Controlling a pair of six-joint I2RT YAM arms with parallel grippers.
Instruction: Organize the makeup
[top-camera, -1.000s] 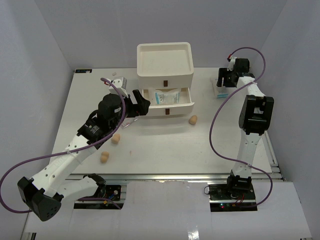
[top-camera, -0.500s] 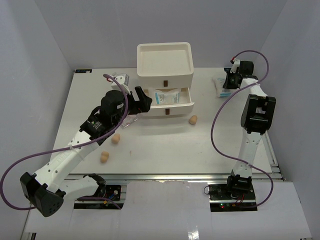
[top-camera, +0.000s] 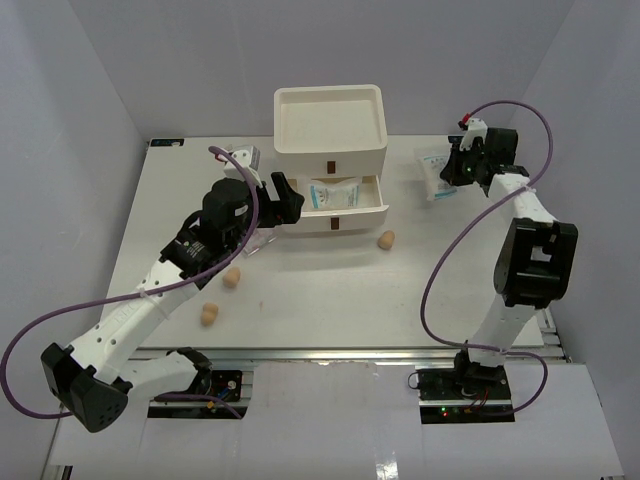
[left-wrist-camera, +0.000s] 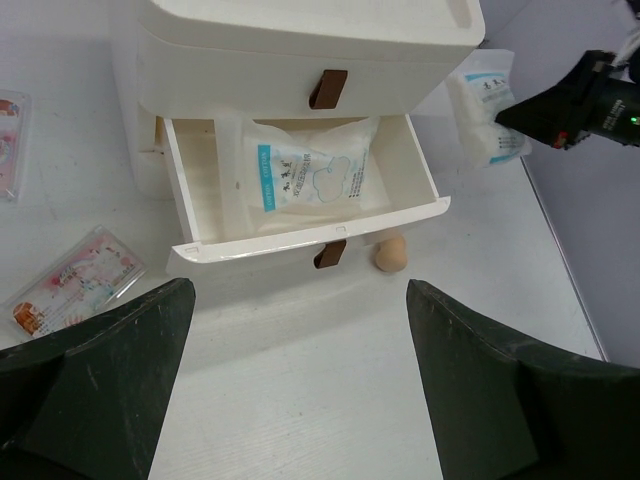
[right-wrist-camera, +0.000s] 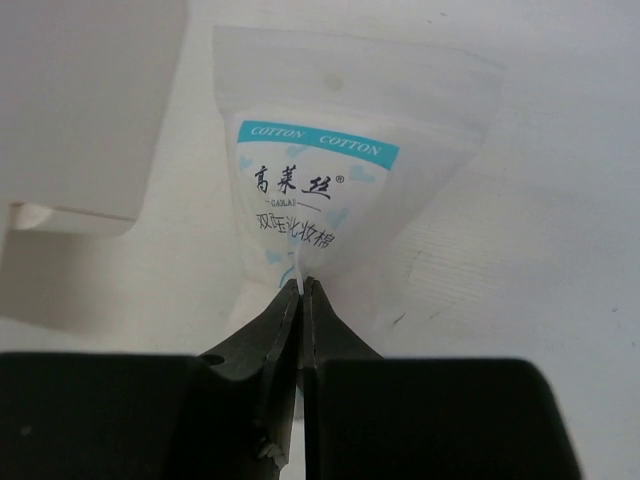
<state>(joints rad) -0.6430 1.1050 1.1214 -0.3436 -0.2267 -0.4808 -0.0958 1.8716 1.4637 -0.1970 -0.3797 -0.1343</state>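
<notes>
My right gripper (top-camera: 456, 171) (right-wrist-camera: 303, 285) is shut on the lower edge of a white-blue sachet (top-camera: 436, 172) (right-wrist-camera: 320, 190), held above the table's back right, to the right of the drawer box (top-camera: 330, 128). The left wrist view also shows this sachet (left-wrist-camera: 487, 118). The lower drawer (top-camera: 372, 207) stands pulled out with another sachet (top-camera: 333, 193) (left-wrist-camera: 315, 175) lying in it. My left gripper (top-camera: 285, 198) (left-wrist-camera: 298, 295) hangs open and empty just left of that drawer. Three tan sponges (top-camera: 386, 239) (top-camera: 231, 277) (top-camera: 209, 314) lie on the table.
Two clear packets with pink contents (left-wrist-camera: 75, 280) (left-wrist-camera: 8, 130) lie left of the box; one packet (top-camera: 240, 158) shows behind my left arm. The box's top tray (top-camera: 329, 115) is open. Side walls stand close at both table edges.
My right gripper closed on the sachet and lifted it off the table. The left arm barely moved.
</notes>
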